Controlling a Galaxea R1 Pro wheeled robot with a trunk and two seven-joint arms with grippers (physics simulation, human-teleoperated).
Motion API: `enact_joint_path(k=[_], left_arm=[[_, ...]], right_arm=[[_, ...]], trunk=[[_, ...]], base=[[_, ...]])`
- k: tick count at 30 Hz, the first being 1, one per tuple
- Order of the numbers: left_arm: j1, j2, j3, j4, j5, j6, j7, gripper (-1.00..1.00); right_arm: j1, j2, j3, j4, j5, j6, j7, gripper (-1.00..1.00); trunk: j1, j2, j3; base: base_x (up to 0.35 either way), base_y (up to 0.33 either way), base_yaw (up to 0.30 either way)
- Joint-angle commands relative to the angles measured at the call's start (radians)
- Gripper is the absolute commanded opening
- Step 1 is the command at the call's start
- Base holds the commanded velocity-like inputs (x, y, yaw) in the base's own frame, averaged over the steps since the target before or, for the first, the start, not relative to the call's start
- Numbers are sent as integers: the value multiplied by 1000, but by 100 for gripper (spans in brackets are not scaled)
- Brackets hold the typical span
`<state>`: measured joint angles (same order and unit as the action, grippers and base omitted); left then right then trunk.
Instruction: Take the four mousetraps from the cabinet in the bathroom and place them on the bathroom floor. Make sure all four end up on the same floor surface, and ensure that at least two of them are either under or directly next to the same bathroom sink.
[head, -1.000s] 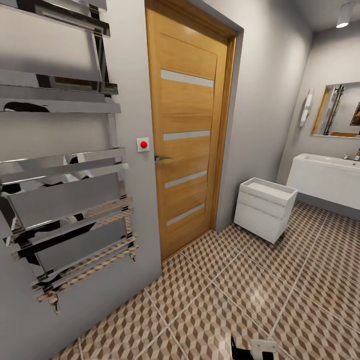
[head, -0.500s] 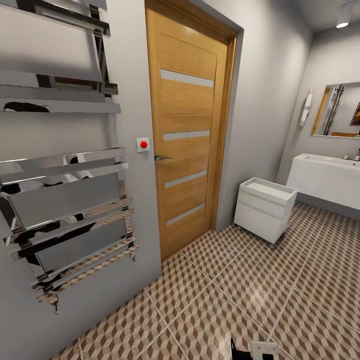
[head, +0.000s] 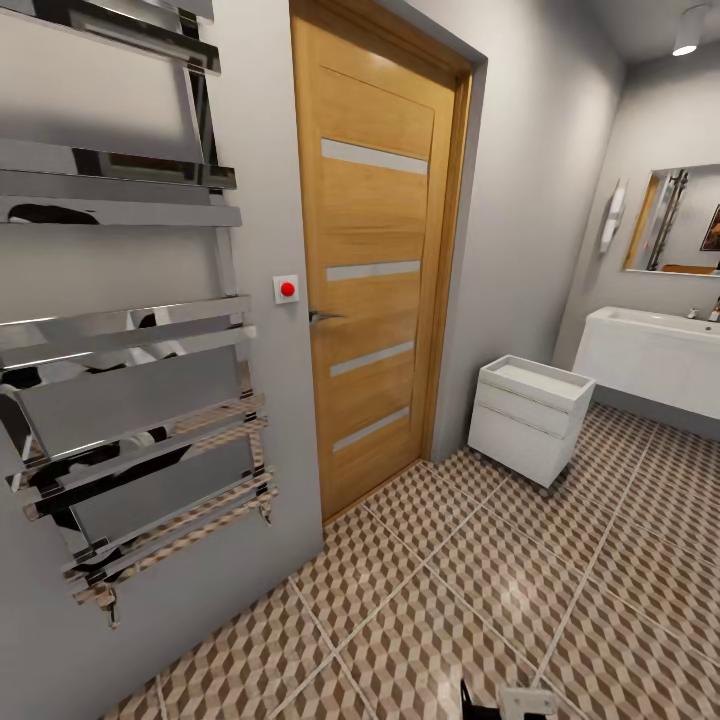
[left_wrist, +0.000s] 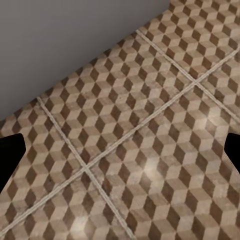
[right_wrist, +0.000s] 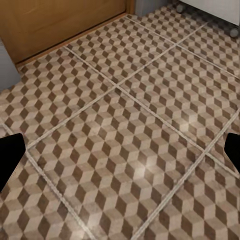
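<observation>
Along the left wall hangs a chrome towel rail (head: 130, 330), fixed there and reflecting the floor pattern. Right of it sits a small red button plate (head: 286, 289), then a closed wooden door (head: 375, 260) with frosted slots and a lever handle. Farther right, a small white drawer unit (head: 527, 415) stands on the bathroom floor (head: 480, 600), just beside the door frame wall. At far right the sink (head: 650, 355) is wall-hung under a mirror (head: 675, 220), with bare tile beneath it; judgement: that gap is the target zone for at least two traps.

Mousetraps: not seen from this heading, so the robot likely has to turn or drive to find them.

Arm pose: both arms appear held low, wrist cameras pointing down at tile. Left gripper (left_wrist: 120, 160) has its jaws spread wide, dark tips at opposite frame edges, nothing between them; grey wall base lies near. Right gripper (right_wrist: 120, 155) likewise has its jaws spread and empty, with the door's bottom edge far ahead. Judgement: a carry-nothing transit posture, task not yet begun.
</observation>
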<state>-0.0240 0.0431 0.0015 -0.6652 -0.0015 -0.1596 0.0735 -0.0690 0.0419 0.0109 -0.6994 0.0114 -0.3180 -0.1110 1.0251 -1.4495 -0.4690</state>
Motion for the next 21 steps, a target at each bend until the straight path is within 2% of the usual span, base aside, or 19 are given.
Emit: enact_joint_path(k=[1, 4, 5, 8, 13, 15, 19, 21], left_arm=[[-1, -1, 0, -4, 0, -1, 4, 100], [-1, -7, 1, -33, 0, 9, 6, 100], [-1, -14, 1, -70, 0, 29, 8, 100], [-1, -29, 1, -149, 0, 96, 9, 100], [-2, -43, 1, -307, 0, 264, 8, 100], [-2, -45, 1, -360, 1, 312, 7, 100], [-2, -49, 0, -430, -1, 354, 4, 100], [-2, -49, -1, -442, -3, 349, 4, 100]], right_arm=[[0, 0, 4, 0, 3, -9, -5, 100], [-1, 3, 21, -5, 16, -17, -6, 100], [-1, 5, 37, -16, 31, -16, -8, 100], [-9, 8, 53, -58, 55, 2, -12, 100], [-39, 12, 64, -163, 80, 111, -11, 100], [-46, 14, 67, -197, 84, 160, -10, 100], [-54, 15, 71, -237, 89, 211, -8, 100], [-56, 15, 72, -244, 90, 206, -7, 100]], trunk=[[0, -1, -1], [0, -1, -1], [0, -1, -1], [0, -1, -1], [0, -1, -1], [0, -1, -1], [0, -1, -1], [0, -1, -1]], base=[[0, 0, 0], [0, 0, 0], [0, 0, 0], [0, 0, 0], [0, 0, 0], [0, 0, 0], [0, 0, 0], [0, 0, 0]])
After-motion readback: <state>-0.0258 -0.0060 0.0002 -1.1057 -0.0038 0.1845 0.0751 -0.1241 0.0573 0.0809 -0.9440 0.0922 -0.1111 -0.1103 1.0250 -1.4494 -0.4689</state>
